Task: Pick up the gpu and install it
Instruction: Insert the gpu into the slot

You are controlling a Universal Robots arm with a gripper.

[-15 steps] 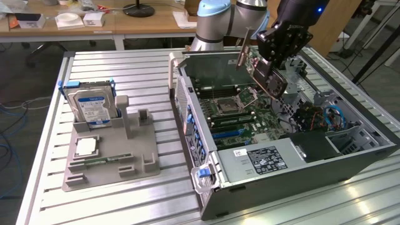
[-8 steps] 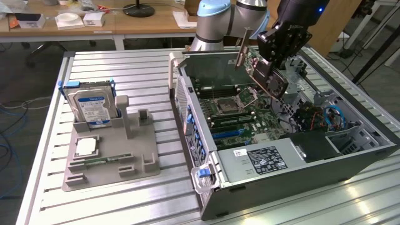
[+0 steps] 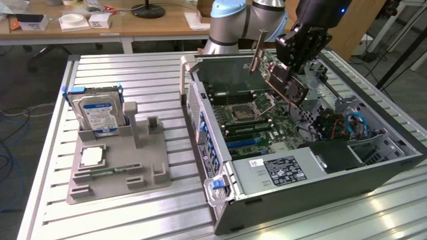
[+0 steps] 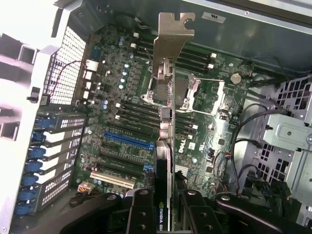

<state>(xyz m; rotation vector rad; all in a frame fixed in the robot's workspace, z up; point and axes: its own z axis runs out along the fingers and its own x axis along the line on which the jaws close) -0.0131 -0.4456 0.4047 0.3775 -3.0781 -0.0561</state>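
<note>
my gripper [image 4: 165, 214]: clamped on gpu [image 3: 287, 85]
gpu axis: tilted, bracket [image 4: 171, 39] end higher
case [image 3: 320, 210]: open, motherboard [image 4: 122, 112] inside

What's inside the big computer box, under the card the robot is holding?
Under the gpu, held in the gripper, a green motherboard lies inside the computer case, with a blue slot. The card and the gripper cover a strip of the board.

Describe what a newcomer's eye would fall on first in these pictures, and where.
The gripper holds the gpu tilted above the open computer case, over its green motherboard. On the exterior view's left, a hard drive stands upright in a grey holder.
</note>
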